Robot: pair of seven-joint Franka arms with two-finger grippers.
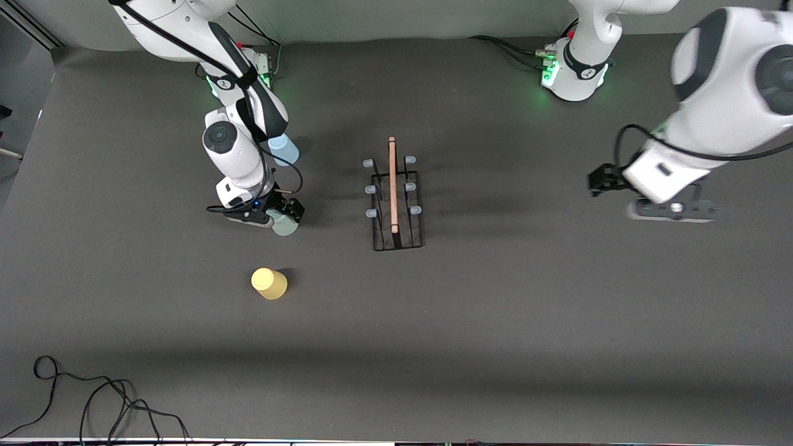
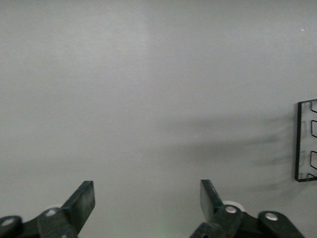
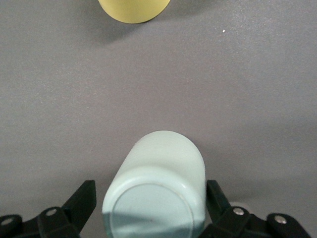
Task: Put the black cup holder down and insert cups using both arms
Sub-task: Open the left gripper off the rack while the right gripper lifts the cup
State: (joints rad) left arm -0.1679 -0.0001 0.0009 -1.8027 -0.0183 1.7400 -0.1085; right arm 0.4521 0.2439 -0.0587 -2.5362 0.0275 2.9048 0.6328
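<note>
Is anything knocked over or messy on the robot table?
Nothing stands out. The black cup holder stands square mid-table with no cups on it yet. The yellow cup and light blue cup sit mouth-down, unspilled. The right gripper has its fingers either side of the pale green cup. The left gripper moves open over bare table.

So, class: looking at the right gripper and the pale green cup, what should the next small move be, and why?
Probably close the right gripper on the pale green cup. Its fingers already flank the cup with a little gap on each side, so it does not look gripped yet. The black cup holder stands upright, pegs bare. The left gripper moves open over bare table.
</note>
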